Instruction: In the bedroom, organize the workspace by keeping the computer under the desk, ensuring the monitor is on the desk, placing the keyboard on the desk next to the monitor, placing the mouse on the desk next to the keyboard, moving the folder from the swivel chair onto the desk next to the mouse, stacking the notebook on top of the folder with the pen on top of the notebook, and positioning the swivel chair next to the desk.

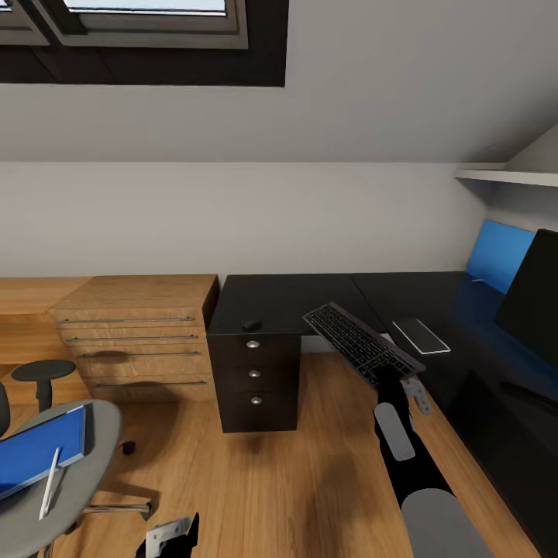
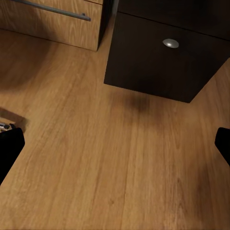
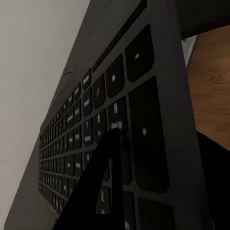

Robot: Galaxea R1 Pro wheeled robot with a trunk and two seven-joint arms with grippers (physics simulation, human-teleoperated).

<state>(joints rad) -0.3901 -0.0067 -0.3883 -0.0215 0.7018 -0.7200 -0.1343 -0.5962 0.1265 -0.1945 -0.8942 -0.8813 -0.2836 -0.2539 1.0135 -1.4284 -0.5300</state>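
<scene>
My right gripper (image 1: 386, 375) is shut on the near end of the dark grey keyboard (image 1: 358, 339), which hangs slantwise before the inner corner of the black desk (image 1: 287, 298). In the right wrist view the keyboard (image 3: 91, 129) lies between my fingers (image 3: 103, 191). The small mouse (image 1: 252, 324) sits on the desk above the drawers. The monitor (image 1: 533, 294) stands on the desk's right wing. At lower left, the swivel chair (image 1: 89, 465) carries the blue folder (image 1: 39, 449) with the pen (image 1: 50, 484) lying on it. My left gripper (image 1: 174, 535) hangs open over the floor (image 2: 115, 143).
A black drawer unit (image 1: 256, 380) with silver knobs (image 2: 170, 43) stands under the desk, beside a light wooden dresser (image 1: 139, 333). A flat dark slab with a pale rim (image 1: 421, 335) lies on the desk. A blue panel (image 1: 496, 252) leans at the wall.
</scene>
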